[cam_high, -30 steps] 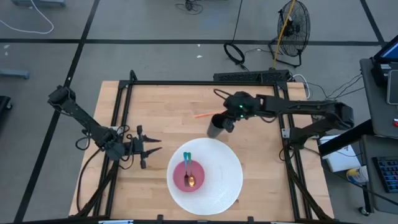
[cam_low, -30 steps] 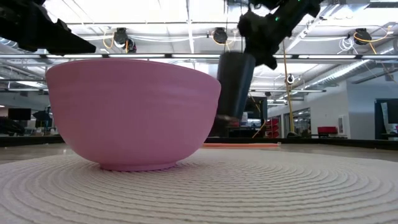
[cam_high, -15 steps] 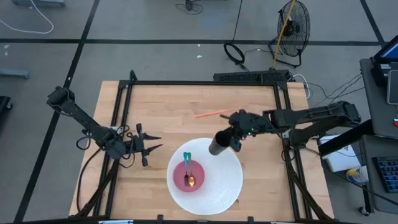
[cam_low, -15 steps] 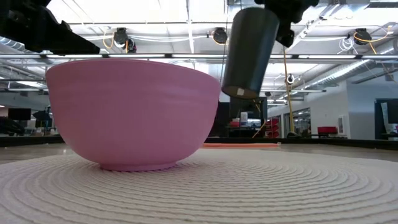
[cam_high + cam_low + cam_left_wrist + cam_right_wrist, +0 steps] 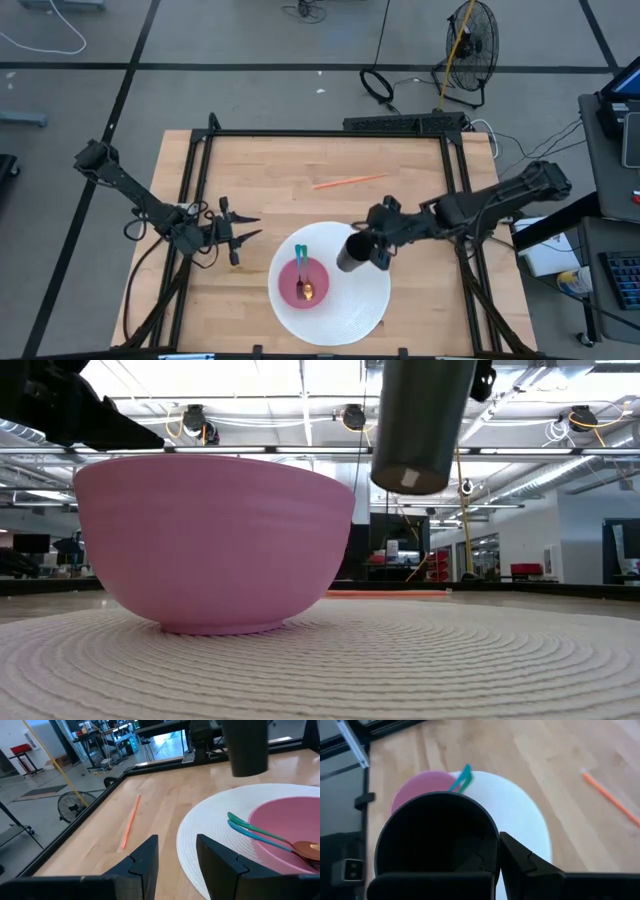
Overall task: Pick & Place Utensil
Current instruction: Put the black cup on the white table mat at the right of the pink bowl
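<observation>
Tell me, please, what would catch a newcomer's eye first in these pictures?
The dark cup, clamped in the right gripper and hanging in the air over the white mat. Beside it on the mat stands the pink bowl with utensils inside.

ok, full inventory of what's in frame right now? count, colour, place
round woven placemat: 1, white, near edge of the wooden table
pink ribbed bowl: 1, pink, on the placemat's left part
teal-handled utensils: 2, teal handles, one gold-coloured head, lying in the bowl
thin orange straw: 1, orange, flat on the table beyond the placemat
dark cylindrical cup: 1, dark grey, held above the placemat, clear of it
floor fan: 1, black, floor behind the table
left gripper: open, empty, left of the placemat
right gripper: shut on the cup
</observation>
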Tool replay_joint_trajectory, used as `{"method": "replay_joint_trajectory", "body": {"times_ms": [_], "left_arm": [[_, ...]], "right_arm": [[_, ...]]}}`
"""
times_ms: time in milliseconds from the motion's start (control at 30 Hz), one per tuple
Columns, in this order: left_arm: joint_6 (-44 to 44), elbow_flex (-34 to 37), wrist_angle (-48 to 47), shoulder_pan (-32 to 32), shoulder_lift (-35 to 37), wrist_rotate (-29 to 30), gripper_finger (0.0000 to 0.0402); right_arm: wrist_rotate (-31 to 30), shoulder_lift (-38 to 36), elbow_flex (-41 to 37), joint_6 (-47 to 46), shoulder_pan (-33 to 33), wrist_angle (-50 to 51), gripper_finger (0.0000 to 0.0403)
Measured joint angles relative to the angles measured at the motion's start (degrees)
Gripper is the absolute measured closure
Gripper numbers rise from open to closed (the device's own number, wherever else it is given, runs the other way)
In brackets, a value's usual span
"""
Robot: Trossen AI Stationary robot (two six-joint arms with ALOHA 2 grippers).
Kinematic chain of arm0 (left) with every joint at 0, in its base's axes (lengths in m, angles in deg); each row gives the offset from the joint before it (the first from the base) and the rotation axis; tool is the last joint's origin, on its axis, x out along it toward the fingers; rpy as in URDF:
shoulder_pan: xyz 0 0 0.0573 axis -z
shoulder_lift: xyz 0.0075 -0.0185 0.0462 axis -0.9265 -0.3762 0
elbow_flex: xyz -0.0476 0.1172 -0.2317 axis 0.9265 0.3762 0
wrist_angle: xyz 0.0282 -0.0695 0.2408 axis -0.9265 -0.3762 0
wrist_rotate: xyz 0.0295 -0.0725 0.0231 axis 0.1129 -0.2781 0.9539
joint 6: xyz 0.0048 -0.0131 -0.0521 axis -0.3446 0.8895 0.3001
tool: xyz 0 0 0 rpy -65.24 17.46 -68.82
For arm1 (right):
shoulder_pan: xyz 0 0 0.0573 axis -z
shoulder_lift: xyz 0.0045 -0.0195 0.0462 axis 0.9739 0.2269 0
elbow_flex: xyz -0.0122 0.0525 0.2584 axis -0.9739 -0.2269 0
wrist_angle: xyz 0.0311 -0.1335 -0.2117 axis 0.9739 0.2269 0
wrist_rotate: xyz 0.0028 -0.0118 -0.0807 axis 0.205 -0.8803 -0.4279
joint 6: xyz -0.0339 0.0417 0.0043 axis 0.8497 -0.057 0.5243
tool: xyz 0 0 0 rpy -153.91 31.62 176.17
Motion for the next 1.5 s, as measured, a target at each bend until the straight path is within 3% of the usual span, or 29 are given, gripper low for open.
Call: {"method": "replay_joint_trajectory", "body": {"times_ms": [367,567,1367,1500], "left_arm": [[0.12,0.00,-0.02,0.00,0.00,-1.09,0.0266],[0.03,0.00,-0.04,0.00,0.00,-1.79,0.0266],[-0.02,0.00,-0.09,-0.01,0.00,-1.95,0.0266],[-0.02,0.00,-0.09,-0.01,0.00,-1.93,0.0266]], "right_arm": [[0.03,11.65,10.48,-2.17,-5.06,8.25,0.0403],[-3.22,14.36,8.47,-5.39,-6.04,8.47,0.0403],[-1.09,15.16,1.44,-10.14,-7.29,1.84,0.0402],[0.21,15.10,-1.69,-10.22,-7.25,-3.67,0.0402]]}}
